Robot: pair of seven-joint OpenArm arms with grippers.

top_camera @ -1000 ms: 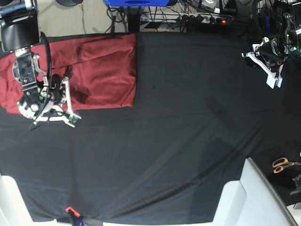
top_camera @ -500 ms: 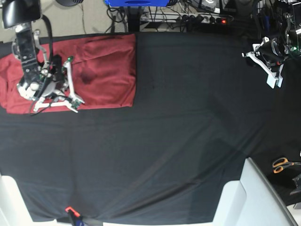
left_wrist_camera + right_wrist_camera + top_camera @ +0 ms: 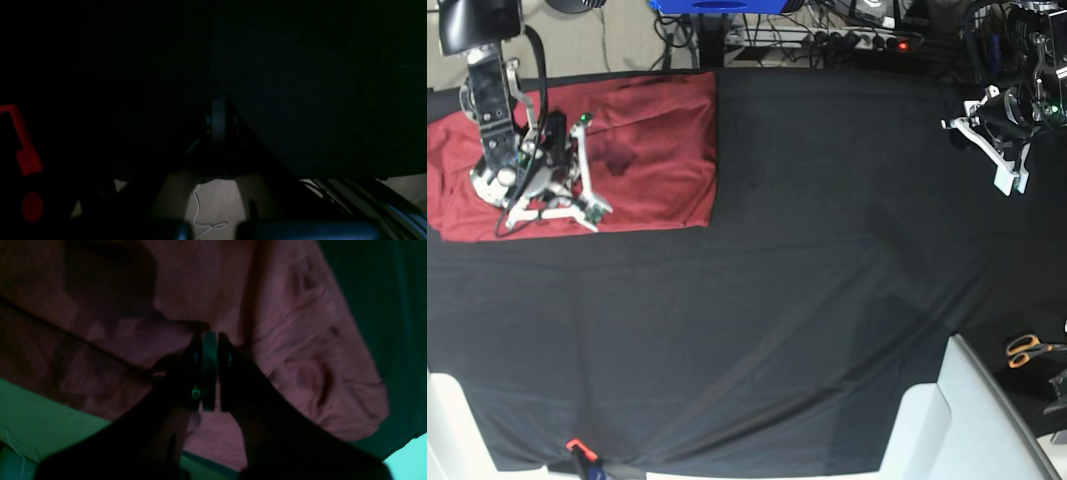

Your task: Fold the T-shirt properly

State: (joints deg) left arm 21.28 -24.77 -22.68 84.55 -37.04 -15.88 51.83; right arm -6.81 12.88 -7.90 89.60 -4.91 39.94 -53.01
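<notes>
The T-shirt (image 3: 652, 150) is a brick-red folded rectangle at the far left of the black-covered table (image 3: 807, 280). Its left part is rumpled and runs out of the base view. My right gripper (image 3: 597, 215) hangs over the shirt's front half, close to its front edge. In the right wrist view this gripper (image 3: 209, 336) is shut just above the T-shirt (image 3: 293, 326), and I see no cloth between the fingers. My left gripper (image 3: 1009, 178) is shut over bare black cloth at the far right. The left wrist view is very dark and shows the gripper (image 3: 218, 111) closed.
Orange-handled scissors (image 3: 1030, 349) lie at the right edge. A white panel (image 3: 972, 425) stands at the front right, and another white shape (image 3: 447, 430) is at the front left. A small orange and blue object (image 3: 580, 455) sits at the front edge. Cables and a power strip (image 3: 847, 40) lie beyond the far edge.
My right arm has moved away from the shirt's front edge toward the far side, with its gripper shut throughout. The shirt's top layer lies much as before. The left arm has not moved.
</notes>
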